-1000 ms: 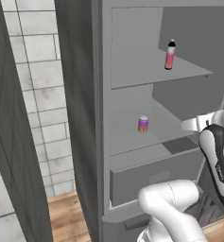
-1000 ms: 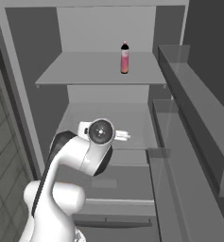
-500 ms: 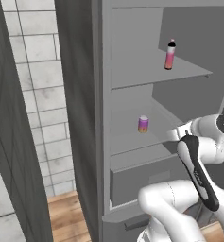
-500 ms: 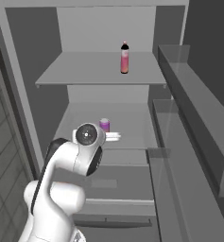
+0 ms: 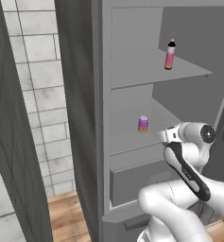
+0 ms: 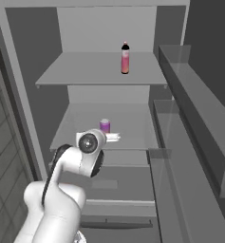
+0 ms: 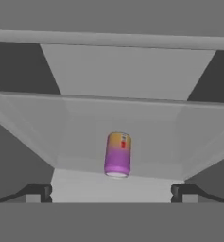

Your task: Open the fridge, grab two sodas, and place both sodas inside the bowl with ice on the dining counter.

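Fridge [image 6: 19,95] open; purple can [image 7: 117,154] and pink bottle [image 6: 125,59] sit on their shelves, ungrasped. Gripper [image 7: 112,191] spread wide, facing can.

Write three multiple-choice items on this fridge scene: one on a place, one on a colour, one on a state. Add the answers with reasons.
1. Where does the pink bottle stand?
A. upper shelf
B. lower shelf
C. drawer

2. What colour is the bottle's cap?
A. white
B. pink
C. yellow

3. How is the tool set?
A. shut on the can
B. shut, empty
C. open, empty

Answers:
1 A: the bottle stands on the shelf above the purple can.
2 B: its top is pink, above a dark shoulder.
3 C: in the hand view the fingertips stand wide apart, the can beyond them.
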Available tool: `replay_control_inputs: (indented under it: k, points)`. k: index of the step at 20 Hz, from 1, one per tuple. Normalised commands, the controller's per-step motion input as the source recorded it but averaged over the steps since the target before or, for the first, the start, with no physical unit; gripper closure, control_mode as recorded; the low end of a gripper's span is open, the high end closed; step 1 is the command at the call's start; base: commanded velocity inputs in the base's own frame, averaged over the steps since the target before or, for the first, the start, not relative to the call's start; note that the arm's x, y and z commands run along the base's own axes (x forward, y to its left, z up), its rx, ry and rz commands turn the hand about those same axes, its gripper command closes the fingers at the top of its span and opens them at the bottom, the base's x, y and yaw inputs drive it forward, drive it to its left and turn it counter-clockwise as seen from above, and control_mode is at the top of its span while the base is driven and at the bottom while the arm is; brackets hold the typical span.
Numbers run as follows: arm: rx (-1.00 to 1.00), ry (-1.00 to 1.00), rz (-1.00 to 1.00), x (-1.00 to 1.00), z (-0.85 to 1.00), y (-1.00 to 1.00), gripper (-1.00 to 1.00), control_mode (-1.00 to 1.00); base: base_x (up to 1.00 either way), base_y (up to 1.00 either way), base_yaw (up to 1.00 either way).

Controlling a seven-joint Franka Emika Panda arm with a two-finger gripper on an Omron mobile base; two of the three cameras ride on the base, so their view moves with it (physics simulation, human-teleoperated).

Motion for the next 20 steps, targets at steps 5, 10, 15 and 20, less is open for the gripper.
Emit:
replay_control_inputs:
  k: [5,10,15,20]
  points:
    - [0.0,-0.03,0.0,0.42,-0.01,0.0,-1.0,-1.0,0.0,0.0,0.0]
    - [0.0,-0.01,0.0,0.39,0.0,0.0,-1.0,-1.0,0.0,0.0,0.0]
    - [0.0,0.0,0.0,0.22,0.0,0.0,-1.0,-1.0,0.0,0.0,0.0]
    - [0.0,-0.07,0.0,0.0,-0.02,-0.01,-1.0,-1.0,0.0,0.0,0.0]
